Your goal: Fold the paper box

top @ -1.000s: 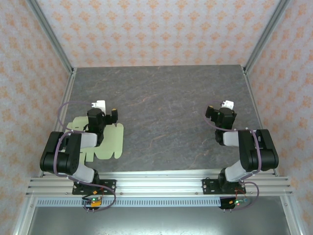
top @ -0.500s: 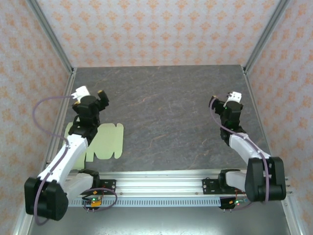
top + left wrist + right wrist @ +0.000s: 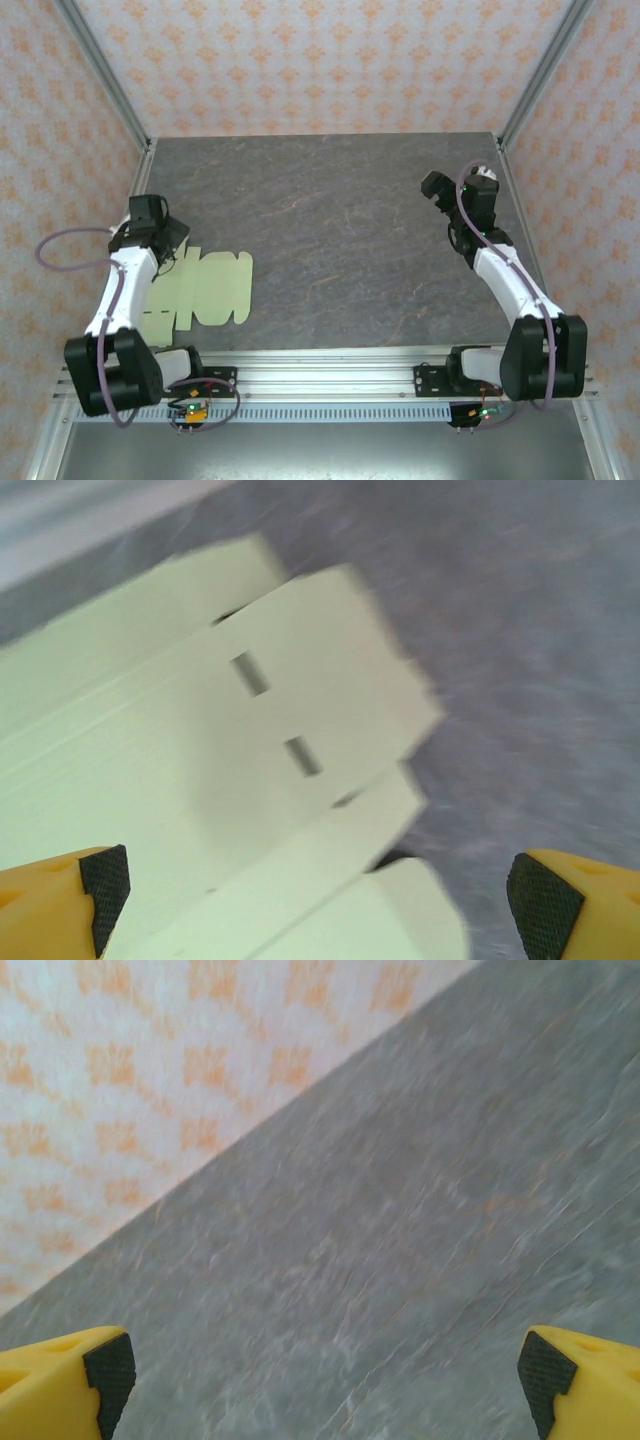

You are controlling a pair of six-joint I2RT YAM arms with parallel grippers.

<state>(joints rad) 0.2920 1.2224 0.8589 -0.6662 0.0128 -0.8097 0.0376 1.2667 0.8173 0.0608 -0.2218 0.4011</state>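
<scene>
The paper box point(image 3: 205, 290) lies as a flat, unfolded die-cut sheet on the tabletop point(image 3: 340, 230), toward its near-left corner. The left fingers point(image 3: 100, 885) stand wide apart above the sheet, holding nothing. The right fingers point(image 3: 105, 1375) gape just as wide over bare tabletop, well apart from it. No flap looks raised, so all the folding appears yet to do.

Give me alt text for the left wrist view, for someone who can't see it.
A flat, unfolded pale green paper box lies on the grey table, two small slots in one panel. The left gripper, open and empty, shows yellow fingertips at the bottom corners.
</scene>
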